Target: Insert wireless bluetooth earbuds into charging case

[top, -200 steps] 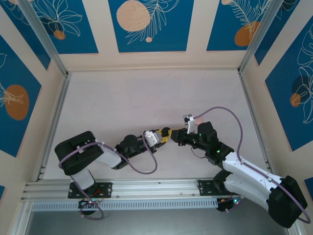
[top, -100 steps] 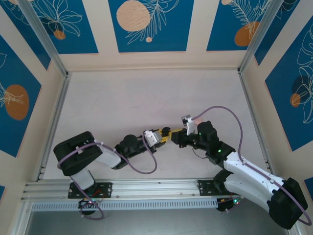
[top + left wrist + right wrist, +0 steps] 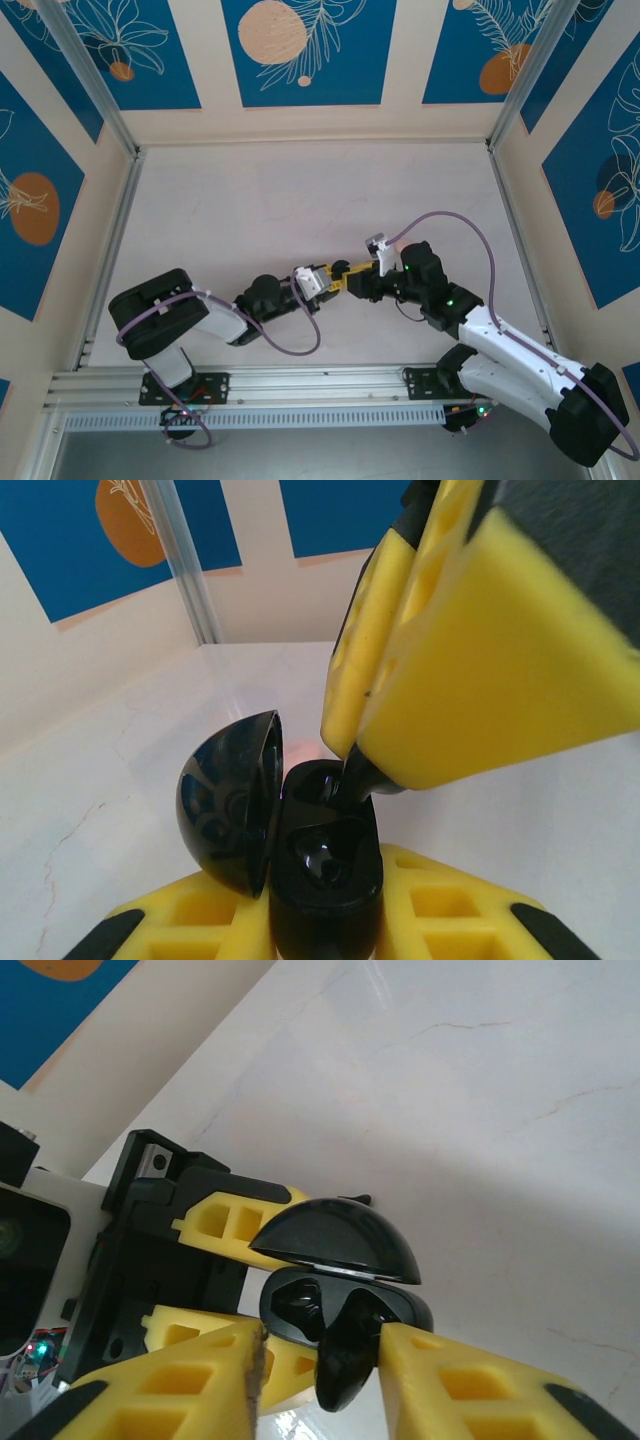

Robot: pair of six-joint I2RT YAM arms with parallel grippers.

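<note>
Wide view first: the walls (image 3: 305, 50) box the cell in on three sides. They carry deep blue panels with white leaf outlines and orange discs, split by cream bands. Aluminium posts (image 3: 90, 75) slant up the corners at 11 and 1 o'clock. Below them lies the table (image 3: 300, 190), pale and marble-look, with faint hairline veins across a smooth, slightly glossy top. A slotted rail (image 3: 300, 385) runs along its near edge at 6 o'clock.

The left arm (image 3: 190, 315) reaches in from 8 o'clock and the right arm (image 3: 500, 345) from 4 o'clock, each trailing a purple cable (image 3: 470, 228). They meet nose to nose just toward 5 o'clock of the table's middle.

Closer in, the left gripper (image 3: 325, 925) is pinching the charging case (image 3: 325, 875) by its sides. It is a small, round, glossy black shell. Its lid (image 3: 230, 810) swings open to 9 o'clock in the left wrist view and sits at 12 o'clock over the body from the right wrist.

The right gripper (image 3: 322, 1385) comes in from 1 o'clock in the left wrist view, its yellow fingers (image 3: 470, 1395) parted a little. Smallest of all is the black earbud (image 3: 350, 1355) between them. It touches the finger at 3 o'clock, and a sliver of gap shows toward 9 o'clock. One end sits in the case's mouth, at the far well in the left wrist view, and its rounded end pokes out over the rim.
</note>
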